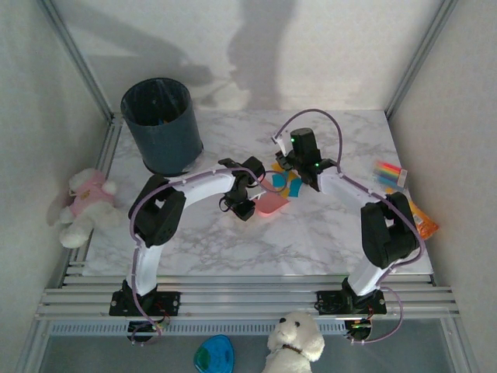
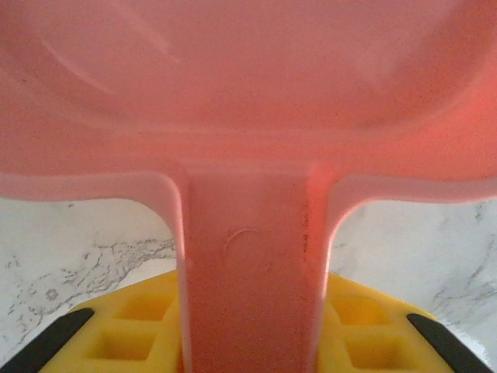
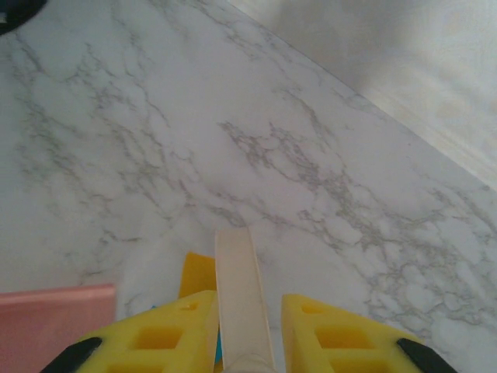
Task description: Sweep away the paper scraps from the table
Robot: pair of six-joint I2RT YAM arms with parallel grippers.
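Left hand clenched on pink dustpan, right hand grasping pale stick: hasty stroke may scatter paper scraps across surface.

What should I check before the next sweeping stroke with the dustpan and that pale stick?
1. Left end effector shut on the pink dustpan handle: ok.
2. Right end effector shut on the pale stick: ok.
3. Paper scraps lying beside the dustpan: ok.
4. Dustpan lip flat on the table: cannot tell.
5. Dark bin upright at the far left: ok.
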